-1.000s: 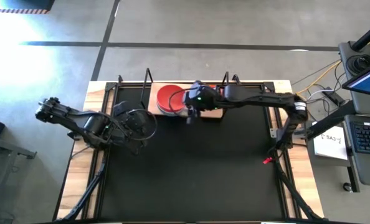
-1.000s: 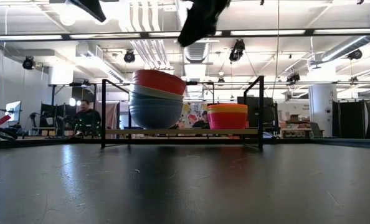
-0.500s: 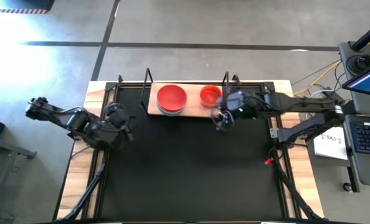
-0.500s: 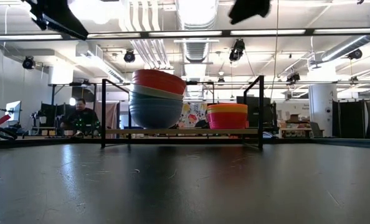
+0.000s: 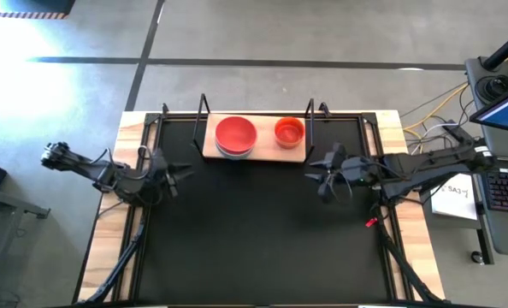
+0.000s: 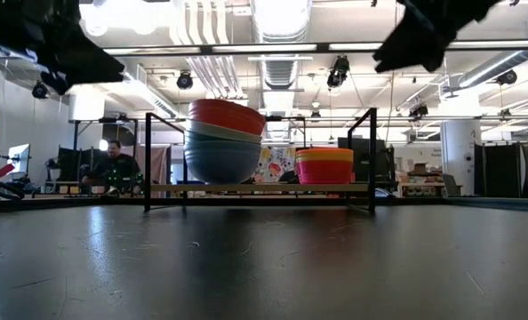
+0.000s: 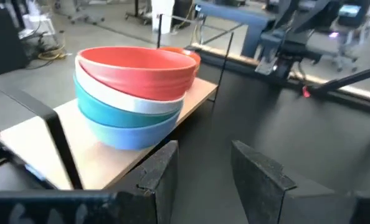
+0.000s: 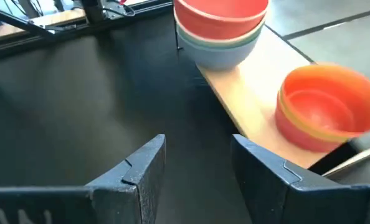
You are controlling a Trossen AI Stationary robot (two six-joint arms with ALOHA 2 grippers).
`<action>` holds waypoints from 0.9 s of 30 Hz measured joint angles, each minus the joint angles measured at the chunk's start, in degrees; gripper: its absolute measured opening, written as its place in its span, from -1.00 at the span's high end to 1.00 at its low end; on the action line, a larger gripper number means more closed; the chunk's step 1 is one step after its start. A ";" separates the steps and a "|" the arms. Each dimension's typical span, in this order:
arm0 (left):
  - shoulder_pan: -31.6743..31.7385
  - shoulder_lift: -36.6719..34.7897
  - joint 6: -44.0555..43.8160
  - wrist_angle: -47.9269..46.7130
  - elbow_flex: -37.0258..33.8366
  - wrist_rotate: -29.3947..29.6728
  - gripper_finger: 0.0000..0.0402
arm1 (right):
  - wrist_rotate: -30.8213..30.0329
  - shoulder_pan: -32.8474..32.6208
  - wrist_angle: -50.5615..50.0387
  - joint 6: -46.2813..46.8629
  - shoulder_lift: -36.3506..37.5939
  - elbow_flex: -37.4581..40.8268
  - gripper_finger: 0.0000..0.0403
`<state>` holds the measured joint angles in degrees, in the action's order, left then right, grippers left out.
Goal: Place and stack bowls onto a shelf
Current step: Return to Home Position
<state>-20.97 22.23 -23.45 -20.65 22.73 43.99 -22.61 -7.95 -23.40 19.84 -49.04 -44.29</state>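
Note:
The wooden shelf (image 5: 262,152) stands at the mat's far edge and carries two stacks of bowls. The large stack (image 5: 235,135) (image 7: 135,93) reads red, white, teal and pale blue from the top. The small stack (image 5: 289,132) (image 8: 325,115) has an orange-red bowl on top, with yellow and magenta below it. My left gripper (image 5: 170,171) (image 7: 203,168) hangs open over the mat's left side, near-left of the shelf. My right gripper (image 5: 327,175) (image 8: 197,165) hangs open over the mat's right side, near-right of the shelf. Both are empty.
The shelf's black wire uprights (image 5: 204,115) (image 5: 310,115) rise at both ends of the board. The black mat (image 5: 254,231) stretches from the shelf to the near edge. Wooden table strips (image 5: 109,222) flank it. A desk with a laptop (image 5: 502,128) stands to the right. A person (image 6: 117,169) sits far behind.
My right gripper has drawn back from above the shelf, between the two stacks, toward the table's right and near side, and now hangs over the mat. My left arm has pulled back toward the table's left edge. The bowl stacks have stayed put.

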 joint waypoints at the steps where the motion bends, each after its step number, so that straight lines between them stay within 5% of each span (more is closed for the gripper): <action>1: 0.00 -0.95 0.45 1.75 -1.56 -0.08 0.35 | -0.39 -0.45 1.66 0.25 0.86 1.96 0.15; 9: 0.02 -6.46 0.74 8.97 -10.41 -0.03 0.35 | -2.29 -3.07 15.36 3.63 4.48 15.64 0.15; 17: 0.00 -8.86 4.28 25.81 -21.42 -1.99 0.35 | -3.10 -3.45 34.73 3.17 3.89 26.48 0.15; 27: 0.07 -9.41 8.39 26.63 -20.62 -2.80 0.35 | -3.09 -3.45 58.04 4.14 3.91 40.82 0.15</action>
<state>-20.91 12.82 -15.06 5.98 2.12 41.19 -25.70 -11.40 34.64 23.98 -45.12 -3.47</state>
